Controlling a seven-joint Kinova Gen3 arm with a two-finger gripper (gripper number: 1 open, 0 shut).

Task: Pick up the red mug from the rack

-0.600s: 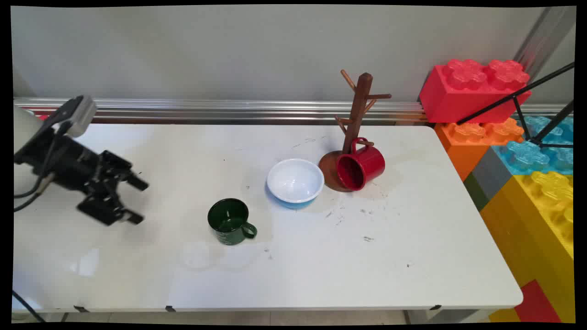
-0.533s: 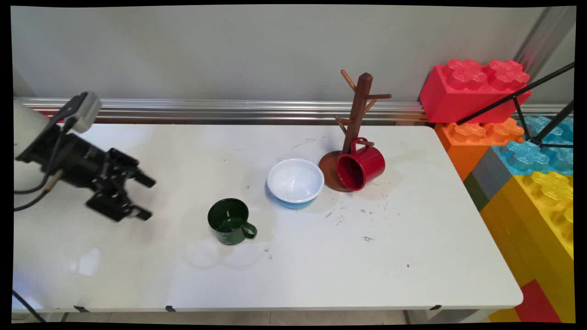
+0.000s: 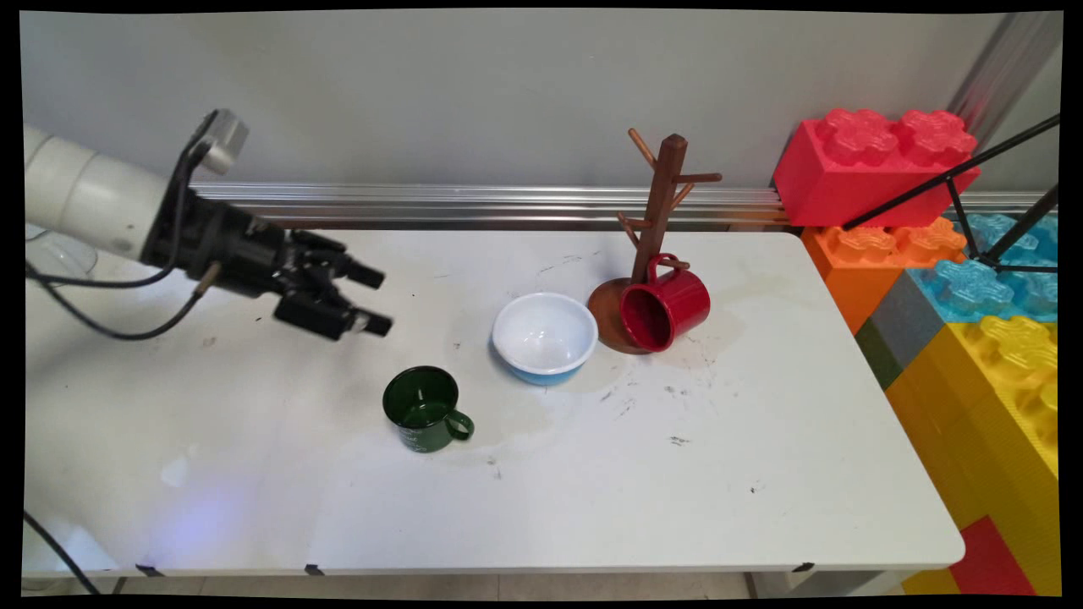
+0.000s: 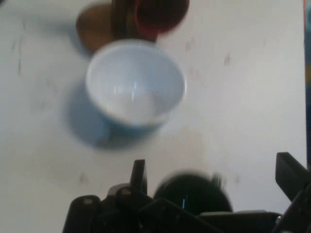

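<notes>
The arm has swung up and to the right since half a second ago, carrying the gripper (image 3: 374, 299) from low over the table's left side to a spot farther back and nearer the middle, and now it hangs in the air with its two fingers spread apart and nothing between them. The green mug (image 3: 425, 408) stands upright on the white table (image 3: 761, 474) below and a little right of the fingertips, near them but not touching, its handle turned toward the right; in the hand view it shows as a dark round shape (image 4: 193, 191) between the fingers, just above the linkage. Beyond it sits the white bowl with the blue outside (image 3: 545, 337), open side up, well clear of the gripper. Just right of the bowl is the wooden mug tree (image 3: 660, 220) on its round base, and a red mug (image 3: 665, 306) hangs from a low peg by its handle, tipped with its mouth facing the near left. Big toy bricks (image 3: 871, 165) in red, orange, blue and yellow are stacked off the table's right end.
</notes>
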